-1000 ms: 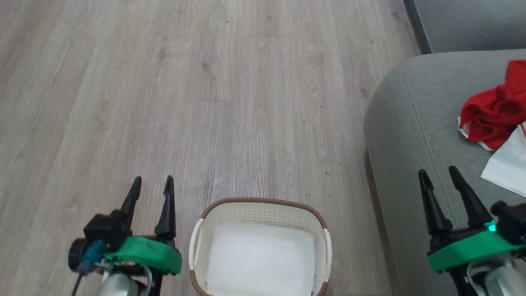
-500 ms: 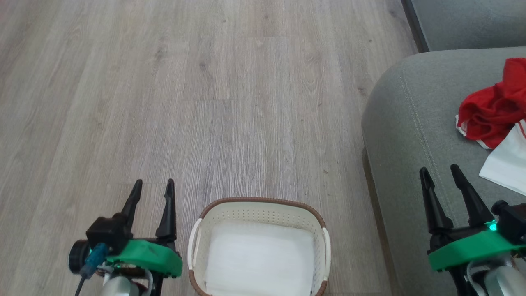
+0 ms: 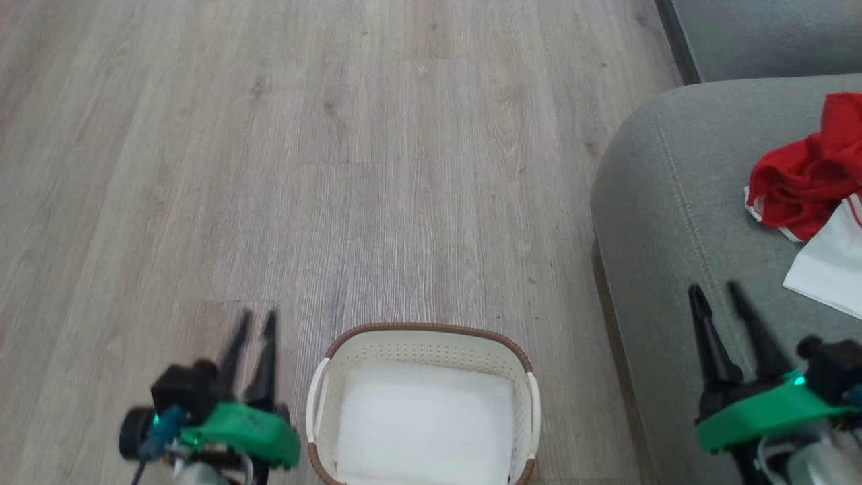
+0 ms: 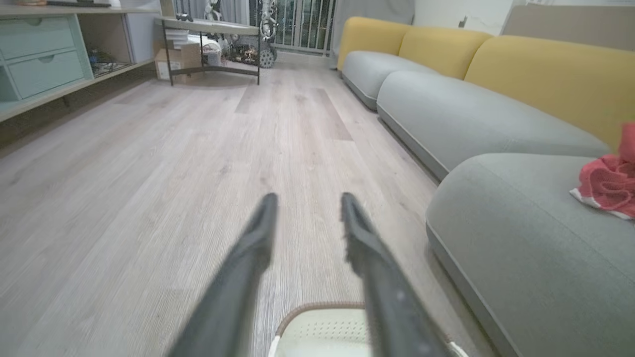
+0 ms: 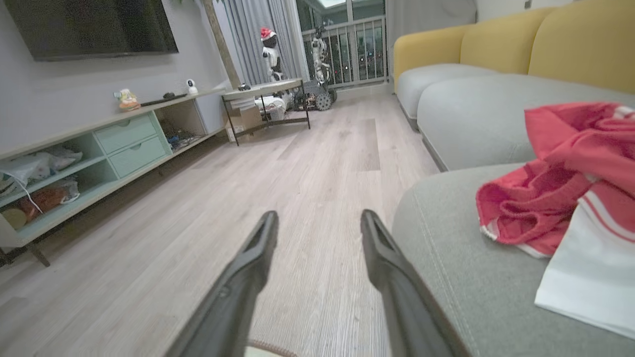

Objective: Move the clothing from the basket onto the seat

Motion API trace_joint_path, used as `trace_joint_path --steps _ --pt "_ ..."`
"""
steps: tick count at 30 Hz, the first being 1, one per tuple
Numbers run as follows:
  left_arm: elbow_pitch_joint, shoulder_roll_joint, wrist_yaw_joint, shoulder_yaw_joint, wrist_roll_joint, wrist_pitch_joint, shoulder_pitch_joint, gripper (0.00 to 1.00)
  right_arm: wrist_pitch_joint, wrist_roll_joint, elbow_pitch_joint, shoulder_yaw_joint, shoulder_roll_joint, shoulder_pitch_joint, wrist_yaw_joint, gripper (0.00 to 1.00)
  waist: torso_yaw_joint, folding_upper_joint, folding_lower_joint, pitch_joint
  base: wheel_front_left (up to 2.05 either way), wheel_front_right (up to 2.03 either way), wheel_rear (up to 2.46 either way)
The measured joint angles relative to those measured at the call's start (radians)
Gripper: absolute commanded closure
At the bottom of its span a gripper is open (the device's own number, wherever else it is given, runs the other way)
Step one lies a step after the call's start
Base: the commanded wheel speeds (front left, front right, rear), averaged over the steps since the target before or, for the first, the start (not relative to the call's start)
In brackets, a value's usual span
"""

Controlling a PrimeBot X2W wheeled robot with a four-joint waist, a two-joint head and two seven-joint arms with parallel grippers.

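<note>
The basket [image 3: 423, 332] stands on the floor at the bottom middle of the head view, with a flat white sheet [image 3: 424, 424] inside it. Red clothing [image 3: 801, 182] and a white garment with red stripes [image 3: 832, 269] lie bunched on the grey seat [image 3: 673, 202] at the right. My left gripper [image 3: 258, 316] hangs open and blurred to the left of the basket, empty. My right gripper [image 3: 714, 291] is open over the seat's near corner, short of the clothing. The left wrist view shows the left gripper [image 4: 307, 198] above the basket rim [image 4: 322, 307]. The right wrist view shows the right gripper [image 5: 318, 218] left of the red clothing [image 5: 545, 198].
Pale wood floor [image 3: 337, 168] stretches ahead. More grey sofa seats with yellow backs [image 4: 446, 109] run along the right. A low shelf unit with drawers [image 5: 99, 158] lines the left wall, and a small metal-legged table [image 5: 263, 104] stands at the far end.
Both grippers' fingers have drawn a little closer together. The left gripper has sunk lower in the head view and is blurred. The head camera has shifted slightly.
</note>
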Motion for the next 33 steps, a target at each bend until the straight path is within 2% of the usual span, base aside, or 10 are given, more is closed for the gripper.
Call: trace_joint_path --steps 5,33 --pt "0.069 -0.001 0.0 -0.001 -0.009 0.012 0.057 1.0 0.006 0.008 0.071 0.019 0.019 0.032 0.0 1.0 0.0 0.0 0.0 0.0 0.0 0.0 0.0" --pt "0.061 -0.002 -0.018 0.039 -0.322 0.087 0.051 1.0 0.076 0.275 0.088 -0.018 0.056 0.025 0.0 1.0 -0.005 0.0 0.0 -0.001 0.0 0.0 0.0"
